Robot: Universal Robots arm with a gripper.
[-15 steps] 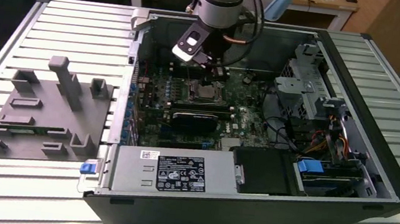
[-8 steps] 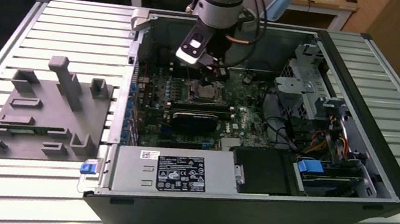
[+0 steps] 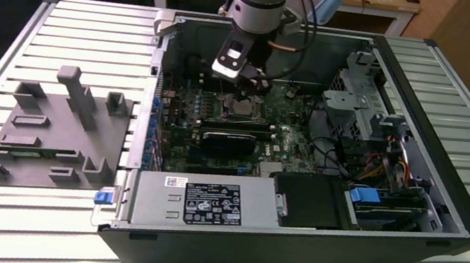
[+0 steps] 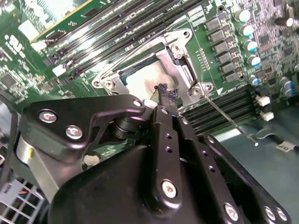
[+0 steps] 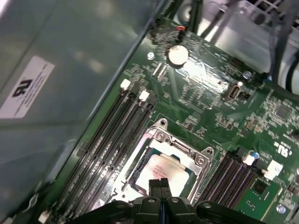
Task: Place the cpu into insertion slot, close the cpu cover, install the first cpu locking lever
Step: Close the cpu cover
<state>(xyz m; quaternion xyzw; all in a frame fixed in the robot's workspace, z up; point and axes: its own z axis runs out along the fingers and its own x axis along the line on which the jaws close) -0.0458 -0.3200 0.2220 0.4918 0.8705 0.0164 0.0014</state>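
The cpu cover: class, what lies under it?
The cpu shows through the window of the cpu cover; the hand hides one edge, and everything beneath the cpu is covered.

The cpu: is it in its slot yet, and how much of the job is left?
The cpu sits in the socket, and the cpu cover looks folded down around it. The gripper, fingers shut, hovers over the cpu. The locking lever sticks out free, not yet latched.
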